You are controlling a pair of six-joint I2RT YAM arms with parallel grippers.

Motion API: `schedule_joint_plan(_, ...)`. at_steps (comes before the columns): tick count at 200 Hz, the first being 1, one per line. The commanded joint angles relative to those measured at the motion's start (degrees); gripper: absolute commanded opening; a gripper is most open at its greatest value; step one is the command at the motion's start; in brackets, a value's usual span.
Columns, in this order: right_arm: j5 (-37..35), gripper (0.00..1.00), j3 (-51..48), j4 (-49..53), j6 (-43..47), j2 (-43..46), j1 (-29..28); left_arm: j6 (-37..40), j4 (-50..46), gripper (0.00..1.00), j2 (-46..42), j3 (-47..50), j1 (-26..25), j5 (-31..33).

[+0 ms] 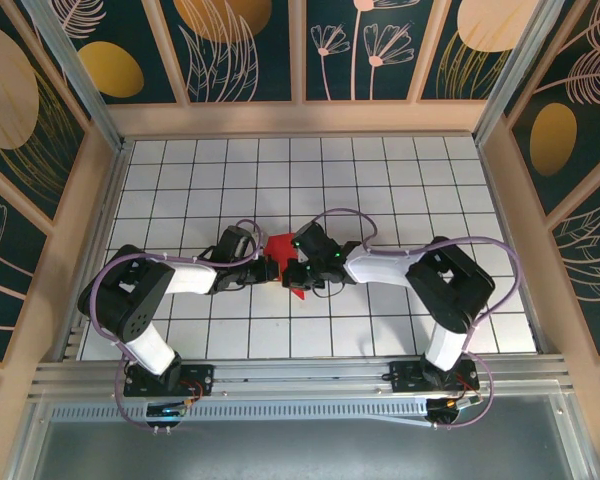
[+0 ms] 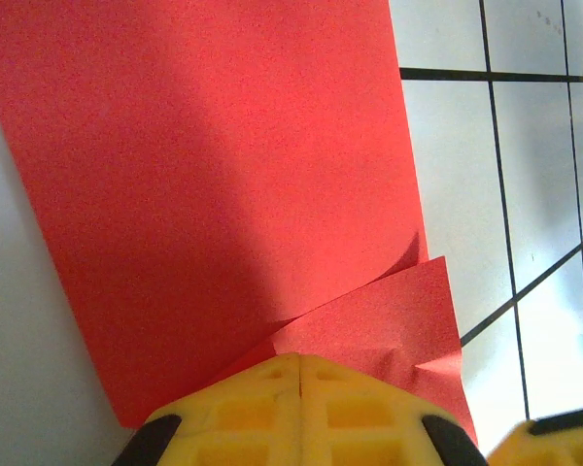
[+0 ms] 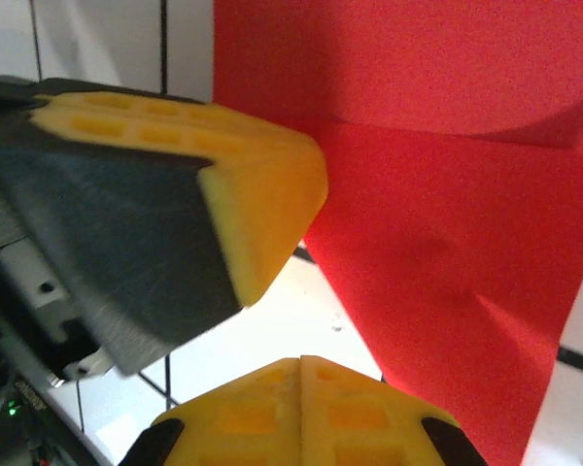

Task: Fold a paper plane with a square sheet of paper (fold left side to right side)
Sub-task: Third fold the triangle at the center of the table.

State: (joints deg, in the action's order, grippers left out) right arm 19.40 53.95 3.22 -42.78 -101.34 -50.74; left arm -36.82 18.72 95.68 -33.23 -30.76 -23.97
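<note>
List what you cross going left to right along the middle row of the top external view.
In order: left arm -> left pincer -> square sheet of paper -> right pincer -> right arm. The square sheet of paper lies under the spot where the two pincers meet, and shows between them.

Our top view is bright and even. At the left wrist, soft shadow darkens the red paper (image 2: 223, 194) at lower centre; the table (image 2: 447, 175) glares white, upper right.
</note>
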Motion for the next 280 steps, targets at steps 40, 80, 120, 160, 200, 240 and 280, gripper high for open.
schedule_joint_plan(40,-0.2,0.0,2.7,-1.9,-0.8,-4.2,-0.5,1.4,-2.9,0.0,1.2,1.3,-0.1,3.9)
schedule_joint_plan(80,-1.4,0.0,3.3,0.9,-0.7,-5.8,-0.5,1.5,-3.6,0.0,1.4,1.3,-0.2,4.9)
schedule_joint_plan(120,-1.4,0.0,1.4,6.6,-0.8,-4.4,-0.7,2.5,-4.3,0.0,1.2,1.4,-0.2,7.0)
schedule_joint_plan(160,-1.4,0.0,-2.3,10.2,-1.5,-1.7,-1.1,2.8,-4.4,0.0,1.6,1.2,-0.2,7.8)
schedule_joint_plan(200,-1.1,0.0,-5.6,12.1,-1.7,1.4,-1.5,3.0,-4.8,0.0,1.9,0.6,-0.1,8.2)
schedule_joint_plan(240,-2.5,0.0,-6.9,14.8,-1.3,4.4,-1.4,2.4,-5.1,0.0,1.5,-0.8,-0.1,7.4)
schedule_joint_plan(280,-4.8,0.07,-3.4,17.9,2.8,8.8,0.2,2.7,-7.0,0.09,0.5,-5.6,-0.2,6.8)
